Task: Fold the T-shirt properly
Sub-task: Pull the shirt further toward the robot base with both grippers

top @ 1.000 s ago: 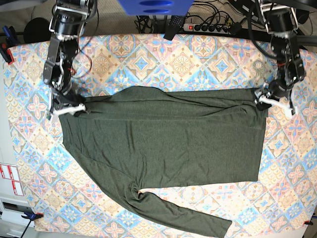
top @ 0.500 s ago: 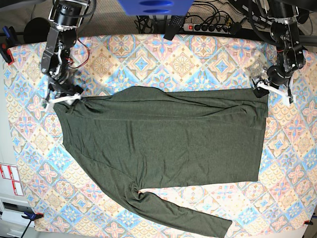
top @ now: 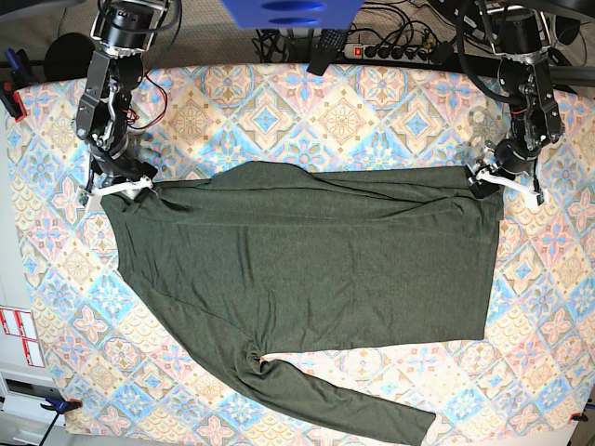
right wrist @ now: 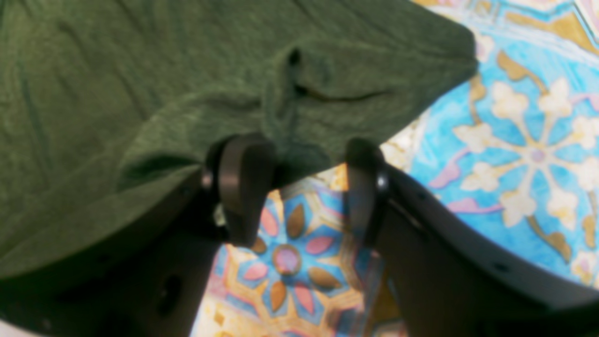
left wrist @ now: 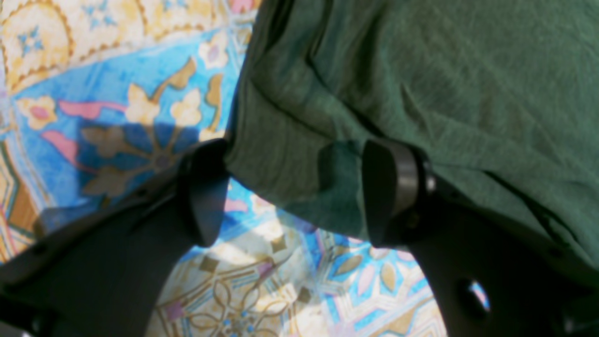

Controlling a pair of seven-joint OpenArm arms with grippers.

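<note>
The green shirt (top: 307,279) is spread flat on the patterned tablecloth (top: 279,111), one sleeve trailing toward the near edge. Its far corners are straddled by both claws: the left gripper (left wrist: 285,192) is spread wide, the right gripper (right wrist: 304,187) parted too, nothing pinched.

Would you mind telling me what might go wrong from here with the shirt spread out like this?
Both corners may lie unheld: the left gripper and right gripper stand open around the T-shirt edge, so a lift could miss it. The sleeve trails near the table front edge and may drag. Wrinkles along the top edge could get folded in.
</note>
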